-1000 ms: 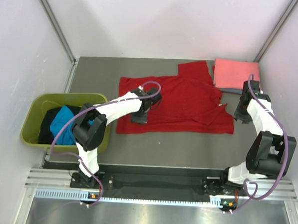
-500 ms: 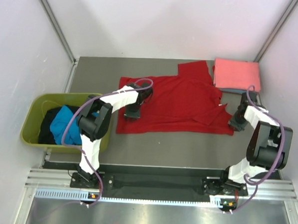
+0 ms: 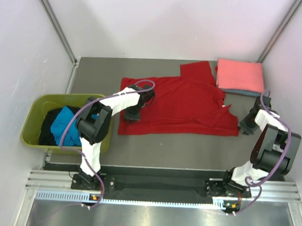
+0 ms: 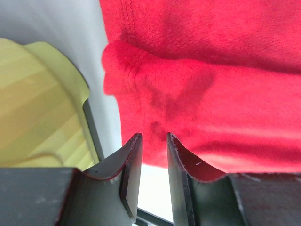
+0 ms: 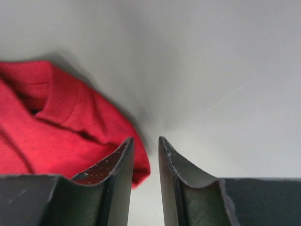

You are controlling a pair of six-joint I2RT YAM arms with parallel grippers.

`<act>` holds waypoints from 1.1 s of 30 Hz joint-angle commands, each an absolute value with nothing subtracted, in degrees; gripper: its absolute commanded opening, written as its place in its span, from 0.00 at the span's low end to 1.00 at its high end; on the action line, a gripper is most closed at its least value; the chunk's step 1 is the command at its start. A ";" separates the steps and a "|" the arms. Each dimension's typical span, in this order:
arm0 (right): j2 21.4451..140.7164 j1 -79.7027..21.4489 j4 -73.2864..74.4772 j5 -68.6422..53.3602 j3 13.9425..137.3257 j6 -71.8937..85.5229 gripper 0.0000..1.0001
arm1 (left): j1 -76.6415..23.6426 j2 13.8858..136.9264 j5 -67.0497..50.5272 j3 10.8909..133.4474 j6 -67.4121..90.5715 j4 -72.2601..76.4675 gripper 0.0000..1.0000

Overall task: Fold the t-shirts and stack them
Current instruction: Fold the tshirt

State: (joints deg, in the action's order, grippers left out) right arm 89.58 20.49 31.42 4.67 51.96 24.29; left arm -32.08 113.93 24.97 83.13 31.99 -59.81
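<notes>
- The left gripper (image 4: 154,136) has its jaws drawn to a narrow slit, tips down at the near left hem corner of the red t-shirt (image 3: 182,102). I cannot tell whether they nip any cloth.
- The right gripper (image 5: 146,140) has jaws just as narrow. Bare table (image 3: 190,145) shows through the gap, the shirt's near right corner lies just beside one finger, and nothing is held.
- The red shirt lies spread mid-table. It looks light and limp and would likely sag and crease, so it is best pinched at a hem corner and a shoulder together.
- The salmon-pink t-shirt (image 3: 240,74) sits folded at the far right on a blue t-shirt (image 3: 243,91), of which only a sliver shows.
- The olive-green tub (image 3: 66,96), left of the table, holds a turquoise t-shirt (image 3: 67,121) and a black t-shirt (image 3: 49,128), both bunched.
</notes>
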 commanded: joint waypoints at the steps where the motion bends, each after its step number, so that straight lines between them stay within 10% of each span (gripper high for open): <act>1: 84.56 21.18 32.87 3.61 56.07 25.74 0.29 | -33.04 107.67 24.10 87.27 30.51 -62.06 0.33; 8: 78.14 21.18 34.54 0.26 51.95 34.62 0.39 | -34.01 101.52 9.06 83.50 27.34 -55.73 0.34; 22: 83.05 20.74 26.02 -0.27 44.21 42.54 0.45 | -34.01 99.05 15.64 75.85 26.02 -56.94 0.36; 25: 84.37 20.74 26.19 3.42 44.21 41.93 0.40 | -34.62 98.09 16.35 75.85 26.10 -58.18 0.37; 29: 84.90 21.80 27.24 6.50 44.47 39.64 0.02 | -36.56 95.89 19.23 75.41 27.59 -60.11 0.37; 33: 84.12 22.15 27.51 7.20 44.65 37.27 0.00 | -37.35 95.45 20.48 73.92 28.39 -60.38 0.37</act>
